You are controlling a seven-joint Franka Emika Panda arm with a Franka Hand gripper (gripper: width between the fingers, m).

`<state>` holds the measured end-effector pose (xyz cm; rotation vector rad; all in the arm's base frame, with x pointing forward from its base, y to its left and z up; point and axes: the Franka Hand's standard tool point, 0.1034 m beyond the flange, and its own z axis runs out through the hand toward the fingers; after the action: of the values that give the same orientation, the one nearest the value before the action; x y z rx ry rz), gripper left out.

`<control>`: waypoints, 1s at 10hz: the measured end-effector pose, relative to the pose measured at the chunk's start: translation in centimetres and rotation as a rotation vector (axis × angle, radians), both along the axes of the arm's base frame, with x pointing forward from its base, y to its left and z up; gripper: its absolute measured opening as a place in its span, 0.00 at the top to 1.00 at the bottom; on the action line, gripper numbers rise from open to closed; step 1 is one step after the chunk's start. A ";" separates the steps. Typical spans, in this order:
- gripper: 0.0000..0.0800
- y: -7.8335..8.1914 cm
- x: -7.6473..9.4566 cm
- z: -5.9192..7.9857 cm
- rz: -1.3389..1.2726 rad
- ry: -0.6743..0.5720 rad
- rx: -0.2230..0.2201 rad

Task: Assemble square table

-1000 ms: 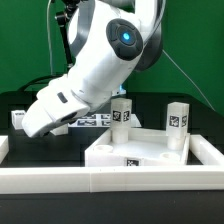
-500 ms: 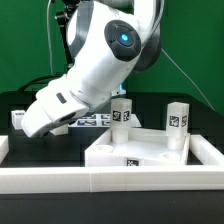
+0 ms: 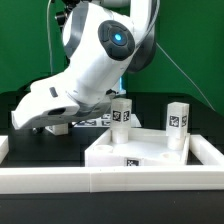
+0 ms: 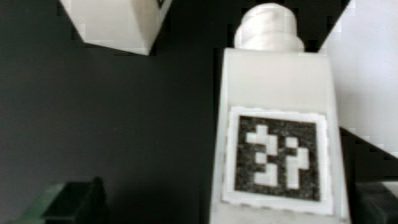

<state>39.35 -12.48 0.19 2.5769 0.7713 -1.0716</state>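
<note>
The white leg (image 4: pixel 276 110) lies between the gripper's (image 4: pixel 222 205) dark fingers (image 4: pixel 71 200), which are spread wide and pinch nothing; the one finger that shows clearly stands apart from the leg's side. The leg's tag (image 4: pixel 276 150) faces the wrist camera. Its long axis runs crosswise to the line between the fingers, and its rounded peg (image 4: pixel 267 25) points away from them. In the exterior view this leg shows just below the hand. There the arm (image 3: pixel 95 60) slants down toward the exterior view's left, with the hand low over the black table (image 3: pixel 205 115). The square slab (image 3: pixel 140 150) sits well to the exterior view's right, with two upright legs (image 3: pixel 122 112) (image 3: pixel 177 118) at its far edge.
</note>
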 end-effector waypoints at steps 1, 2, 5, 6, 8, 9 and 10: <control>0.19 0.0 0.0 0.0 -0.001 0.000 0.000; 0.19 0.0 0.2 0.1 -0.008 -0.001 -0.001; 0.19 0.8 0.1 0.3 -0.046 0.014 -0.002; 0.19 0.9 0.0 0.3 -0.046 0.018 -0.002; 0.19 0.9 -0.3 0.3 -0.056 0.040 -0.007; 0.19 0.9 -0.5 0.6 -0.062 0.064 -0.021; 0.19 1.0 -1.0 0.7 -0.073 0.149 -0.060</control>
<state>38.32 -11.44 0.92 2.5147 0.6720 -1.3006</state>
